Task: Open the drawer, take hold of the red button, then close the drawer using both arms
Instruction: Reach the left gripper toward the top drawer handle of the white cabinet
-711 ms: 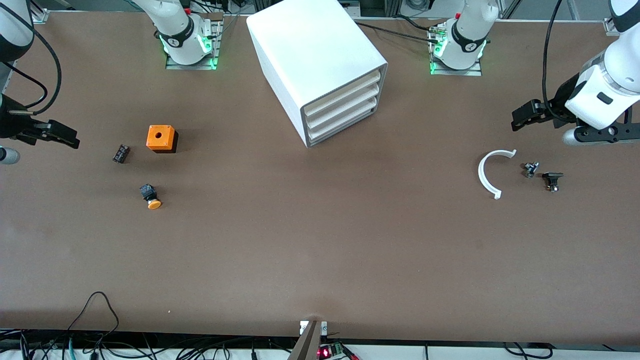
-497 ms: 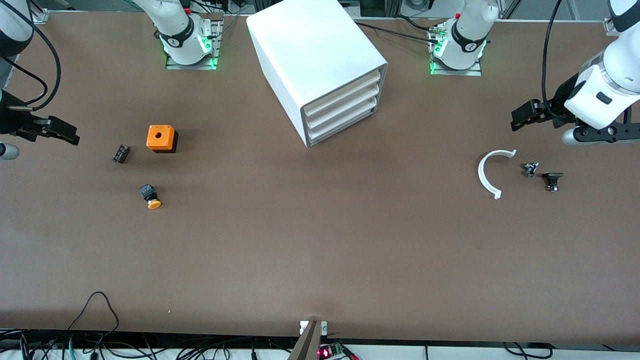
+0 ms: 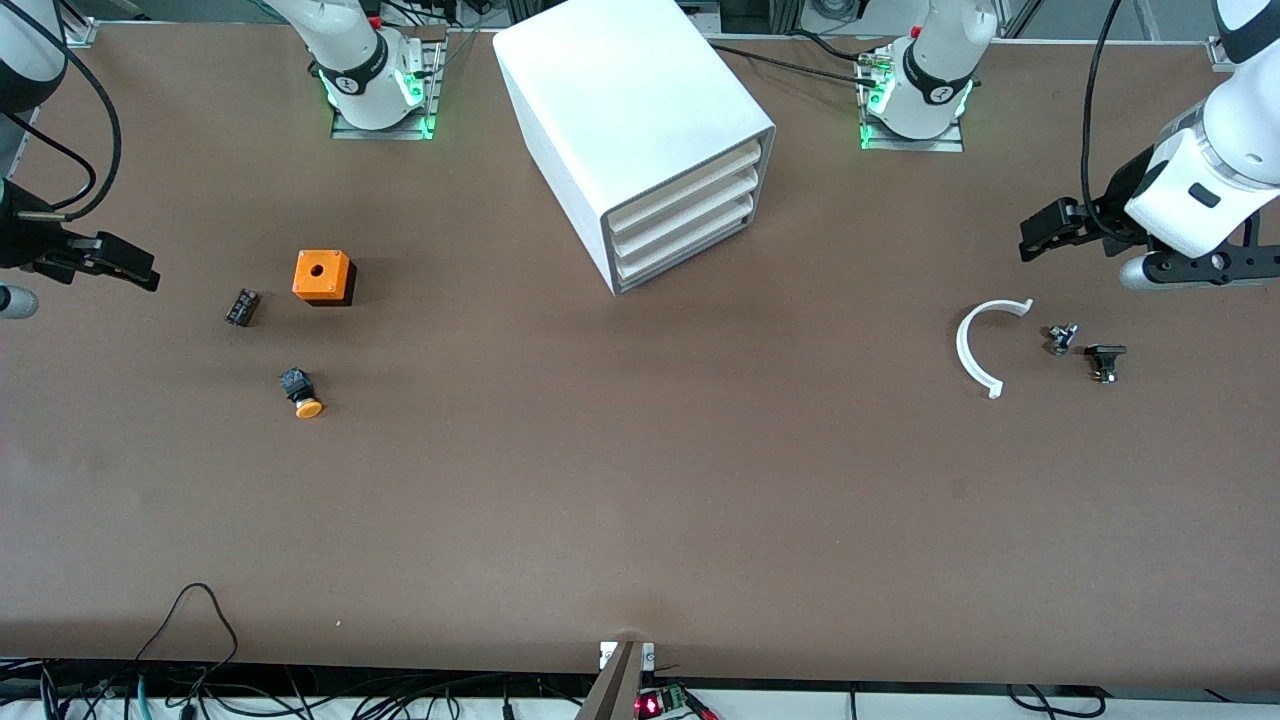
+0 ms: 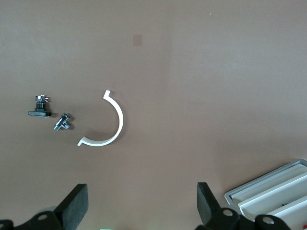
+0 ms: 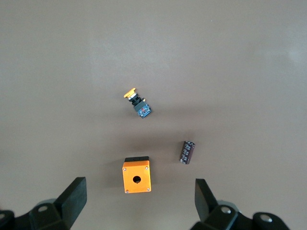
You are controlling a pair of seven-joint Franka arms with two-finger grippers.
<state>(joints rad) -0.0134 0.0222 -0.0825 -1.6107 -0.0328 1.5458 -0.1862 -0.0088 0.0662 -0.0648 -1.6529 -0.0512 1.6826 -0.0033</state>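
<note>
The white cabinet point(image 3: 630, 110) stands near the robots' bases, and its three cream-white drawers point(image 3: 685, 215) are all shut. A corner of them shows in the left wrist view point(image 4: 273, 201). The red-capped button is hidden. My left gripper point(image 3: 1032, 240) is open and empty over bare table at the left arm's end, and it shows in the left wrist view point(image 4: 142, 211). My right gripper point(image 3: 135, 272) is open and empty over the table at the right arm's end. In the right wrist view it point(image 5: 139, 206) hangs beside the orange cube point(image 5: 136, 175).
At the right arm's end lie the orange cube with a hole point(image 3: 322, 276), an orange-capped button point(image 3: 302, 393) and a dark capacitor point(image 3: 241, 306). At the left arm's end lie a white arc piece point(image 3: 975, 350) and two small dark parts point(image 3: 1062, 338) point(image 3: 1104, 360).
Both grippers have stayed still. Nothing on the table has moved and the drawers stay shut.
</note>
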